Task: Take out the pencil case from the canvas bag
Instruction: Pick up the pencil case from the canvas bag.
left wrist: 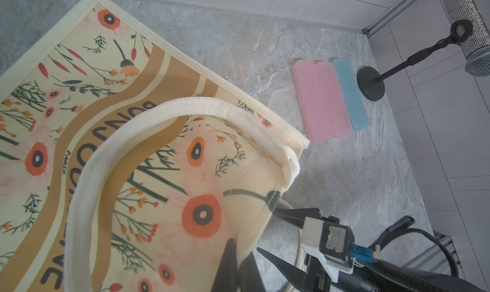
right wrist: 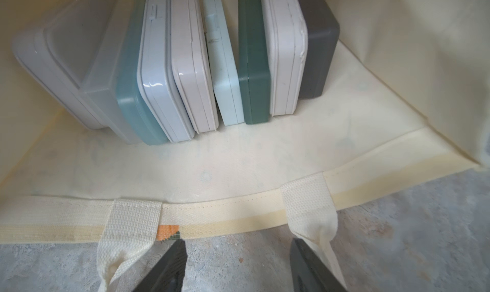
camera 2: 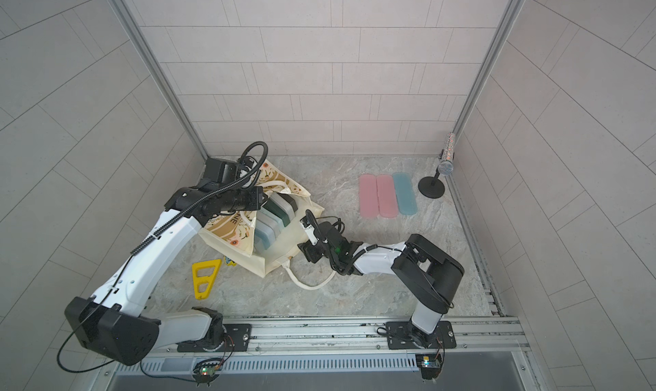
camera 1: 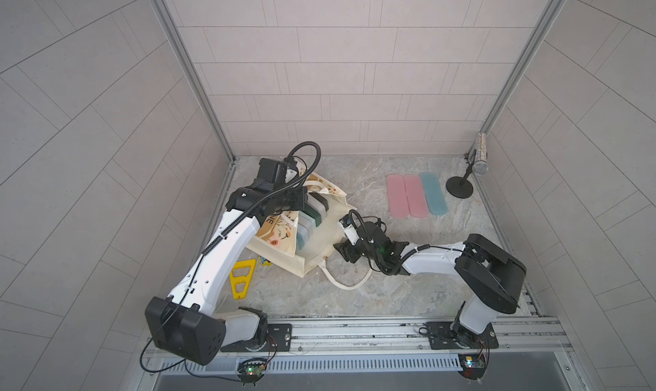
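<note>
The canvas bag lies on its side, mouth facing my right arm. My left gripper is shut on the upper edge of the flowered side and holds it lifted. Inside the bag, several flat pencil cases stand on edge in a row: grey, teal, white, pale blue, dark green, dark grey. My right gripper is open and low over the table. It sits just outside the bag's lower rim, between the two handle ends, holding nothing.
Two pink flat cases and one blue lie side by side at the back right. A glittery microphone on a black stand stands in the far right corner. A yellow triangular piece lies front left of the bag. A handle loop trails onto the table.
</note>
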`<move>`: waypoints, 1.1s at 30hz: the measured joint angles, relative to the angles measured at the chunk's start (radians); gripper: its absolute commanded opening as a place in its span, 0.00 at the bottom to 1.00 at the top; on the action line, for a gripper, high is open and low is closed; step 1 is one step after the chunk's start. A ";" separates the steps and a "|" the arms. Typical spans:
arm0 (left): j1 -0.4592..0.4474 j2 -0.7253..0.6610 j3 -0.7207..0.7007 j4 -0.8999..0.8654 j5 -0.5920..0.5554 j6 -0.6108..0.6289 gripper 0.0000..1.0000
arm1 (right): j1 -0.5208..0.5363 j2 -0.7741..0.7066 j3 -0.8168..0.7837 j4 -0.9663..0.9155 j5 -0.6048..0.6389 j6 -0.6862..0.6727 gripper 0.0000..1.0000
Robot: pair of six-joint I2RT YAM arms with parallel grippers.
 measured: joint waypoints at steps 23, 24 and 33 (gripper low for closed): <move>-0.006 -0.076 -0.016 -0.026 -0.002 0.003 0.00 | 0.019 0.117 0.098 0.122 -0.033 0.000 0.59; -0.006 -0.078 -0.016 -0.027 -0.002 0.003 0.00 | 0.021 0.127 0.109 0.122 -0.038 -0.001 0.59; -0.008 -0.085 -0.016 -0.040 -0.001 0.007 0.00 | 0.072 0.150 0.183 0.102 -0.053 -0.020 0.52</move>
